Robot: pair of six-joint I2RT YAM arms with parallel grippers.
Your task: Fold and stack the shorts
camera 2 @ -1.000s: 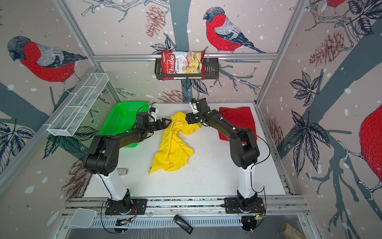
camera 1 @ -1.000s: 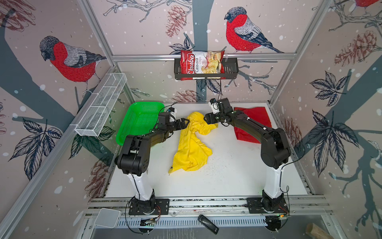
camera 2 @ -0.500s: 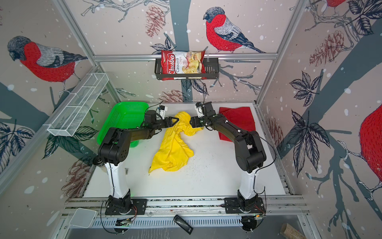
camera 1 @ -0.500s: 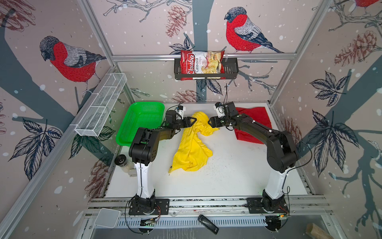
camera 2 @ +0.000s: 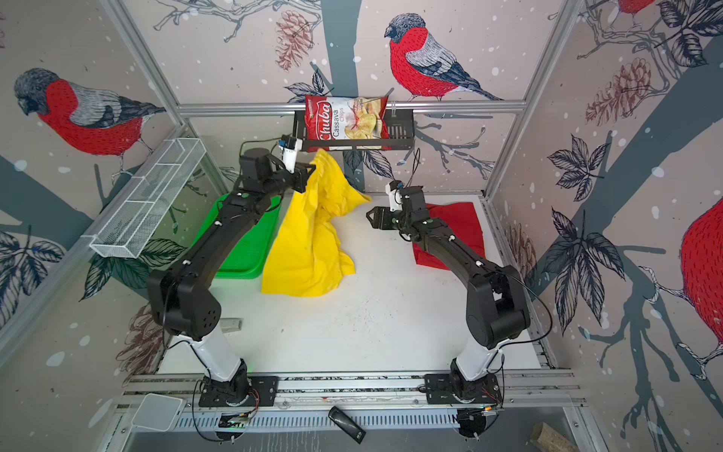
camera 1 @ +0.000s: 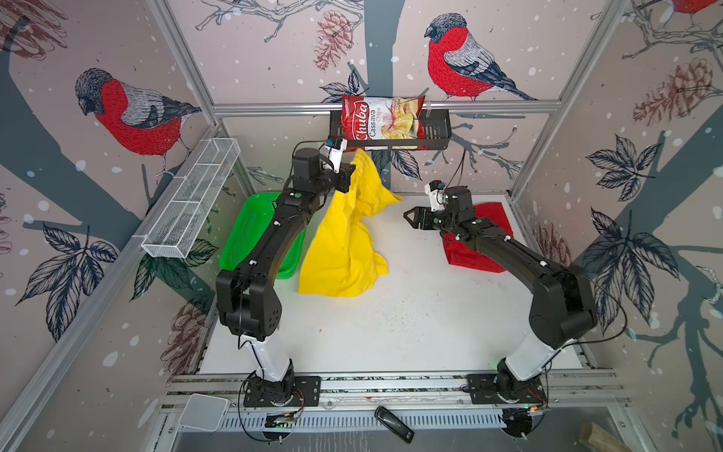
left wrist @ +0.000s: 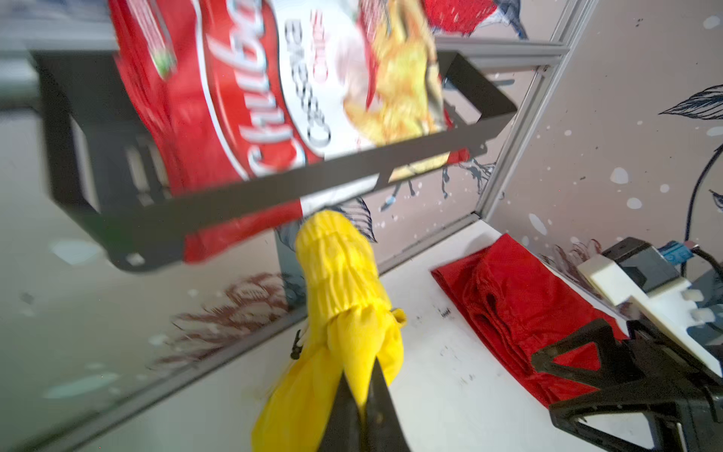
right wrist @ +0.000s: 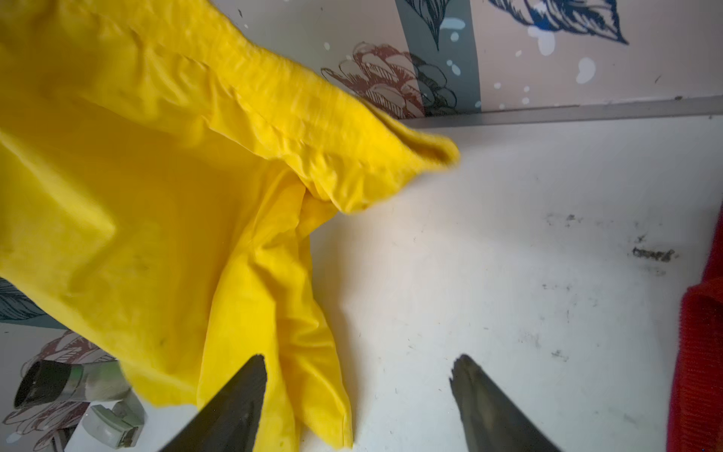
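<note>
Left gripper (camera 1: pixel 351 171) is clenched on a bunched edge of the yellow shorts (camera 1: pixel 344 242), raised high just under the black wall rack (camera 1: pixel 435 129). The wrist view shows gathered elastic sticking out past its tips, so the grip is probably on the waistband.

The cloth hangs below that gripper with its long axis running downward. The lower hems are slumped on the desk (camera 1: pixel 410 313), beside the green basket (camera 1: pixel 242 242).

Key relation: a free corner of the yellow shorts (camera 1: pixel 396 198) juts out sideways toward the right gripper (camera 1: pixel 407 215). It sits just ahead of the tips and slightly above them, not touching.

Right gripper is released, jaws spread, nothing between them. It is clearly the nearer arm for that corner. A second pinch there looks like the step needed to stretch the pair flat.

Red shorts (camera 1: pixel 493 213) lie on the desk behind the right gripper, partly under its arm, apparently already folded.

Readable text: the bag (camera 1: pixel 381 119) in the rack says "Chuba Cassava Chips". No print is legible on either pair of shorts.
</note>
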